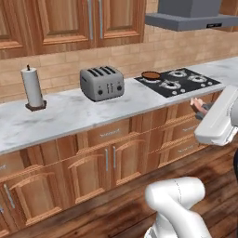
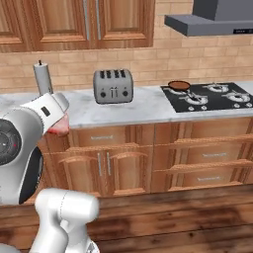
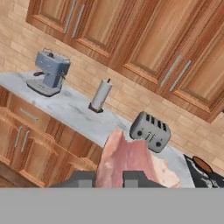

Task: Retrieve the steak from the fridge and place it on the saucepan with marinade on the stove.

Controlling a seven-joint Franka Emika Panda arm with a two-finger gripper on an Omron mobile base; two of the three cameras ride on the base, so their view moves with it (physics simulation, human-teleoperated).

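Observation:
My gripper (image 3: 109,179) is shut on the steak (image 3: 131,162), a pinkish-red slab that juts up between the dark fingertips. From the left base the steak (image 1: 199,106) pokes out beside the white hand, in front of the counter drawers. From the right base it shows under the hand (image 2: 59,127). The saucepan (image 1: 150,75) with reddish-brown marinade (image 2: 179,85) sits on the left rear burner of the black stove (image 1: 183,82), well away from the gripper. In the hand view the saucepan (image 3: 202,164) lies at the right edge. The fridge is out of view.
A grey toaster (image 1: 102,82) stands on the marble counter (image 1: 69,114) left of the stove. A paper towel roll (image 1: 32,88) is farther left, and a blue coffee machine (image 3: 50,72) beyond it. A range hood (image 1: 190,18) hangs over the stove, beside wooden wall cabinets.

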